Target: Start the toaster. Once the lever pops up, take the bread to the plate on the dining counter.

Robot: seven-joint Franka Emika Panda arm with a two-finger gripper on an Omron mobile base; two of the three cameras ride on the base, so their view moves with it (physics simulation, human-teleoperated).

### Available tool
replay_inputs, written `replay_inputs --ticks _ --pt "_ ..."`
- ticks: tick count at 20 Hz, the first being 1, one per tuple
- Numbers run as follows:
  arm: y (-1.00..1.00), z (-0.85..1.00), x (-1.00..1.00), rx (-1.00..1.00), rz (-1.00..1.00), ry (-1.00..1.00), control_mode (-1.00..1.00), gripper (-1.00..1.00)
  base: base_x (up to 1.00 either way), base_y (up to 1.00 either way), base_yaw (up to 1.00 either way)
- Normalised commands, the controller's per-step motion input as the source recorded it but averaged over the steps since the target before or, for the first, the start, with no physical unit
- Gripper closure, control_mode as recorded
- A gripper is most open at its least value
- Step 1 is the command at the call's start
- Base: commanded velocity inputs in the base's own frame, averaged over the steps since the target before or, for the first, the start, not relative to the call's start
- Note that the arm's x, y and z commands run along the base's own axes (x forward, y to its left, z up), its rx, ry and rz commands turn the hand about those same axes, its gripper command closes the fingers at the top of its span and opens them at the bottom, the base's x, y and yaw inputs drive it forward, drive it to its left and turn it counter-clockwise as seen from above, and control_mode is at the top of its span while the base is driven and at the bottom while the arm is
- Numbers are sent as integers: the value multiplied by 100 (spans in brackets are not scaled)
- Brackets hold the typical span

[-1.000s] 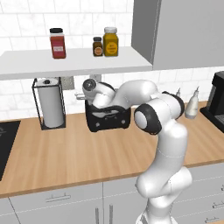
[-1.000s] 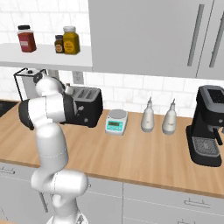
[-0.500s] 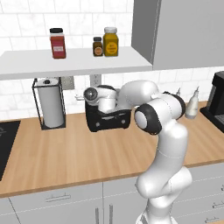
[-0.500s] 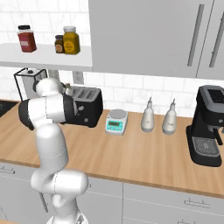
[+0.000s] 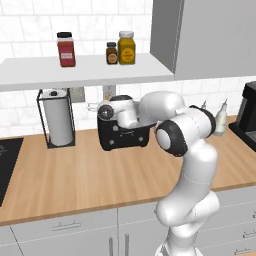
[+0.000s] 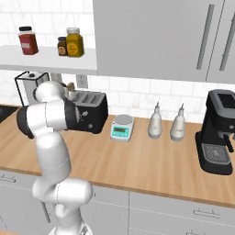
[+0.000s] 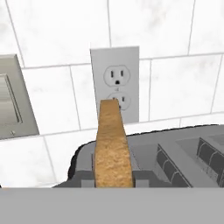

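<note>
The bread (image 7: 113, 148) stands upright in the toaster (image 5: 123, 136) slot at 6 o'clock in the hand view (claw state: cannot tell), so I judge a clean lift needs a straight vertical pull, clear of the slot walls.

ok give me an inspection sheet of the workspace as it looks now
surface: wood worktop over white cabinets
job's things: toaster stands at the back wall; bread stands upright in a slot, top well above the toaster
clutter: paper towel roll left of the toaster; scale, two bottles and coffee machine to its right; three jars on the shelf
grippers: gripper over the toaster top, behind the wrist in the base views; fingertips hidden, state unclear
cables: nothing seen
surroundings: white tile wall, outlet behind the toaster, grey upper cabinets, dark cooktop at far left
</note>
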Motion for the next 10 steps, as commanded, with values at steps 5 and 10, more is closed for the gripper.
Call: replay_inputs --ticks 5,10 --pt "0 96 -10 7 0 -7 -100 100 0 0 0" --pt "0 64 -57 5 0 0 -100 100 0 0 0"
